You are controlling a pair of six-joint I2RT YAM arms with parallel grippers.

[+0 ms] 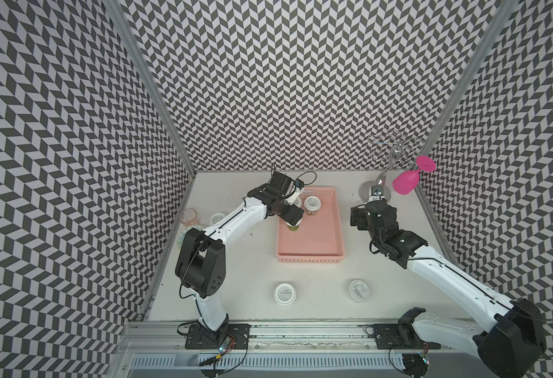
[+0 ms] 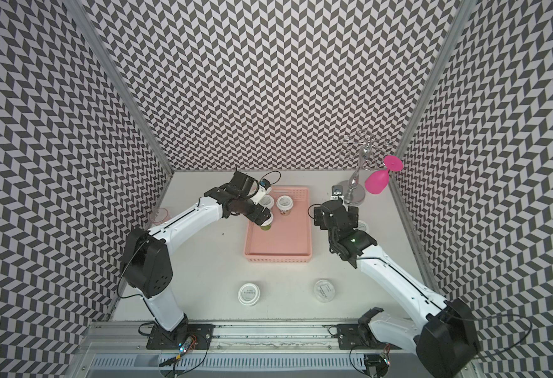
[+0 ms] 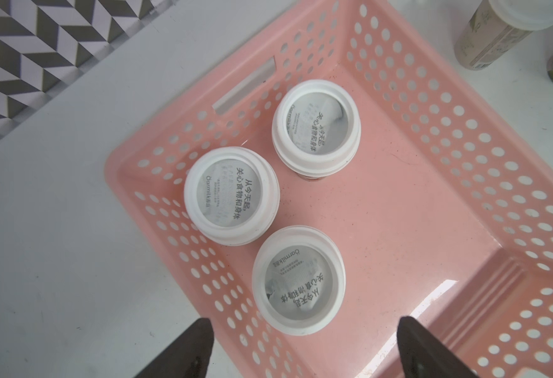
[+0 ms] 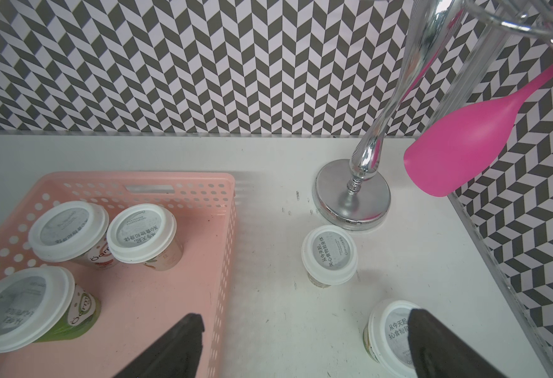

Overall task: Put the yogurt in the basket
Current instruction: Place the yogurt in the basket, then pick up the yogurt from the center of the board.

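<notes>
The left gripper (image 3: 304, 327) has its two black fingers (image 3: 199, 347) far apart and holds nothing. Just in front of it, the nearest cup (image 3: 298, 281) of yogurt stands up straight inside the pink basket (image 3: 448, 131). The second cup (image 3: 232, 196) and the third cup (image 3: 316, 126) stand close by, a little farther on. The right gripper (image 4: 304, 315) is wide open and empty too. A loose cup (image 4: 329, 253) waits on the table (image 4: 268, 294) just ahead of it, and a hidden cup (image 4: 388, 327) peeks out from behind one finger. Far back from both grippers stand a front cup (image 1: 285, 294) and a grey-lidded cup (image 1: 359, 289). A side cup (image 1: 217, 218) sits beside the left arm. The cups look small, light and stiff, with smooth sides that might slip. I think the best hold is around the sides, just under the wide white lid, with a soft squeeze. The flat grey top looks thin, so do not press on it. The lids say "Oarmilk" and "从今天起,关心食物和身体". The side labels, one pink and one green, show part of the same name.
</notes>
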